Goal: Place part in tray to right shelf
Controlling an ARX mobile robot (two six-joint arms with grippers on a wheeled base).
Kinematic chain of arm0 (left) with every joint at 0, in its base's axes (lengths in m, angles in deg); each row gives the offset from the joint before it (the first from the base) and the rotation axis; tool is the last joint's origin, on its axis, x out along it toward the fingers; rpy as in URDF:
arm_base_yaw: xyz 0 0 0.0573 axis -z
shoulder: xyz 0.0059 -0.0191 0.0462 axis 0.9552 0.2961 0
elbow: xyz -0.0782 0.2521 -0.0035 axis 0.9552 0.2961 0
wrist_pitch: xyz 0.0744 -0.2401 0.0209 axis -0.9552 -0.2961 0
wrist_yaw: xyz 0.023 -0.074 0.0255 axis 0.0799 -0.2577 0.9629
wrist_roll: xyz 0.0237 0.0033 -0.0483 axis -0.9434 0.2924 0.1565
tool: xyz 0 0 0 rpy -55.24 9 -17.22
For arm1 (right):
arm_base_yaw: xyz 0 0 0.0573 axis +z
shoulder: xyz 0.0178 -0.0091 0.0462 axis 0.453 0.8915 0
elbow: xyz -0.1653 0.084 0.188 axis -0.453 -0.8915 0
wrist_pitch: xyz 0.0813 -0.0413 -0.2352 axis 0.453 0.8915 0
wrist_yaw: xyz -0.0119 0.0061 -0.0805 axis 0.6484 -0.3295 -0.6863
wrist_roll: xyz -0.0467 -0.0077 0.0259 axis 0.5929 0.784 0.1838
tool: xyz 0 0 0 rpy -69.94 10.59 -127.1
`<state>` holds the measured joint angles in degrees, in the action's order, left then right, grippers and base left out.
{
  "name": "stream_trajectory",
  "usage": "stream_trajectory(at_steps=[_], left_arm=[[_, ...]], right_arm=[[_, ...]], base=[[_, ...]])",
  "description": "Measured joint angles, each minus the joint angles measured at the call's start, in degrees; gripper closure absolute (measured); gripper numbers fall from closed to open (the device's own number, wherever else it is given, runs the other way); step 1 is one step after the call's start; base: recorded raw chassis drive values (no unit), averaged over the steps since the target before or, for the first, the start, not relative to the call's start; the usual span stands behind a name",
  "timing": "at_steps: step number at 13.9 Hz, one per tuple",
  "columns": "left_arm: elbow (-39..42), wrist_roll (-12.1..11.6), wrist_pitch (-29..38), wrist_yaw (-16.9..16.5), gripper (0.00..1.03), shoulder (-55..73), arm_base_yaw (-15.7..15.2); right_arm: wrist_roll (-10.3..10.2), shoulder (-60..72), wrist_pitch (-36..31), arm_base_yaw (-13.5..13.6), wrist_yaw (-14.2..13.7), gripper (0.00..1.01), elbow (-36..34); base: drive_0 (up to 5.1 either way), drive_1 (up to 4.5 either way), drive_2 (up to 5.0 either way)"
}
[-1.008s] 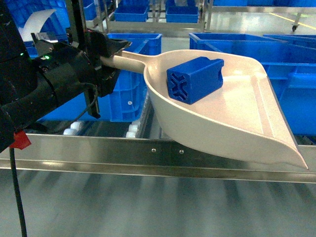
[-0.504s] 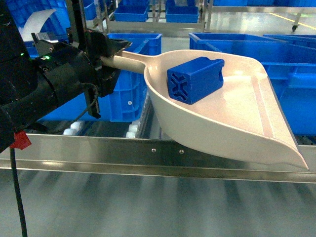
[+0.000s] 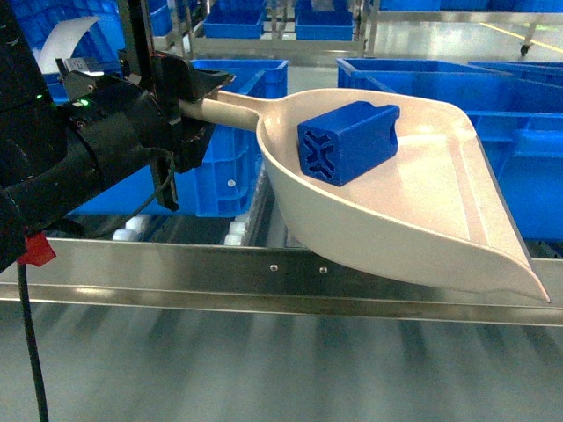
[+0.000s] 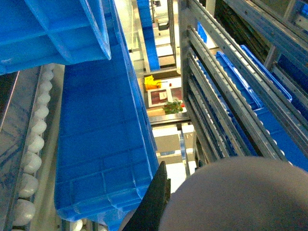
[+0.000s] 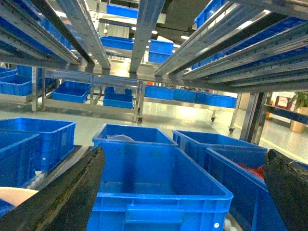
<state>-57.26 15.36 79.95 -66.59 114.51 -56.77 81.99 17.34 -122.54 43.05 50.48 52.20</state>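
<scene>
The left arm is seen at the left of the head view as a bulky black limb reaching rightward and slightly up, with a small red piece low on it and a black cable hanging below it. The left gripper [image 3: 195,104] is clamped on the handle of the tray [image 3: 422,220], with one dark finger [image 3: 209,83] lying over the handle and the other pressed beneath it. The tray is held raised, roughly level. In the right wrist view the right gripper [image 5: 185,192] is shown with its two black fingers [image 5: 62,197] spread wide apart, nothing between them
</scene>
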Motion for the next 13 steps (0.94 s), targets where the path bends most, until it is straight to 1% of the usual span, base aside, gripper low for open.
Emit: stream_trajectory(at_steps=[4,5,6,7,9,10,11,12,13], left_arm=[[0.00,-0.09,-0.15,0.22,0.91,0.00,0.02],[0.13,-3.32,-6.21,9.46,0.91,-1.81,1.33],[0.22,-8.07,-4.85,20.90,0.91,-2.99,2.05],[0.22,-8.48,-4.00,20.87,0.91,-3.23,1.64],[0.22,-8.61,-5.27,20.90,0.91,-4.48,1.51],[-0.46,-8.61,-6.97,22.03,0.91,-6.78,1.51],[-2.25,-9.11,-8.90,24.11,0.91,-10.14,1.18],[-4.61,-10.51,-13.16,26.73,0.91,-13.79,-0.26],[-6.84,-12.41,-19.17,32.68,0.91,-17.09,-3.15]], right_arm=[[0.00,0.00,0.00,0.00,0.02,0.03,0.00],[0.00,0.00,-0.02,0.00,0.02,0.03,0.00],[0.00,-0.02,0.00,0.00,0.00,0.03,0.00],[0.00,-0.02,-0.02,0.00,0.02,0.03,0.00],[0.00,-0.02,0.00,0.00,0.00,0.03,0.00],[0.00,-0.02,-0.02,0.00,0.02,0.03,0.00],[0.00,-0.02,0.00,0.00,0.02,0.03,0.00],[0.00,-0.02,-0.02,0.00,0.00,0.03,0.00],[0.00,-0.02,0.00,0.00,0.00,0.03,0.00]], base=[[0.0,0.00,0.0],[0.0,0.00,0.0],[0.0,0.00,0.0],[0.0,0.00,0.0],[0.0,0.00,0.0],[0.0,0.00,0.0],[0.0,0.00,0.0],[0.0,0.00,0.0],[0.0,0.00,0.0]])
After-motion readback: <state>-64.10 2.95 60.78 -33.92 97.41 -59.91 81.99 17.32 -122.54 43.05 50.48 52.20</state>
